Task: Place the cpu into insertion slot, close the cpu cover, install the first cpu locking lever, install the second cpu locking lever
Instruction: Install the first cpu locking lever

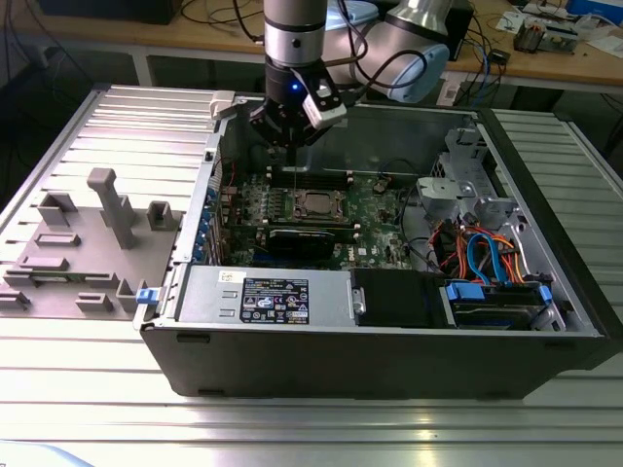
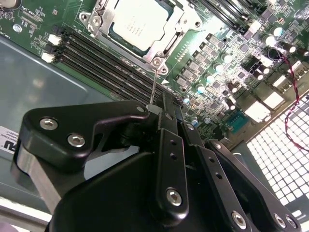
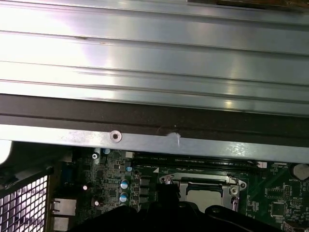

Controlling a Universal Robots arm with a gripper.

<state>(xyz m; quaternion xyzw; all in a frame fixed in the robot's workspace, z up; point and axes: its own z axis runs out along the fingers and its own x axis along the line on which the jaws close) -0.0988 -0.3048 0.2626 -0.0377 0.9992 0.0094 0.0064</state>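
- Gripper (image 1: 289, 136): in the exterior view it hangs inside the open computer case (image 1: 389, 360), above the far edge of the green motherboard (image 1: 375, 209) and just behind the socket area.
- Gripper (image 2: 159, 108) in the second wrist view: the black fingers (image 2: 170, 145) are pressed together, with no gap visible at the tips. A thin metal wire (image 2: 153, 87) rises from the tips to the socket's corner; whether the fingers pinch it or merely lie against it cannot be told.
- Cpu (image 2: 136, 21): its silver-grey top lies flat in the insertion slot (image 2: 159, 60); it also appears in the first wrist view (image 3: 205, 195) and, small, in the exterior view (image 1: 317, 203).
- Cpu cover (image 2: 166, 36): the silvery frame lies down over the chip, its cut-out centre exposing the metal top.
- Locking levers: their positions cannot be resolved.
- Memory slots (image 2: 104, 67): long black rows run beside the socket, between it and the gripper.
- Black rectangular card (image 1: 310, 240): it lies on the near side of the socket in the exterior view.
- Case wall (image 3: 154, 137): a silvery rail with a rivet crosses the first wrist view, with the ribbed metal table (image 3: 154, 58) beyond it.
- Grey fixture blocks (image 1: 107, 229): they stand on the table at the exterior view's left, right beside the case.
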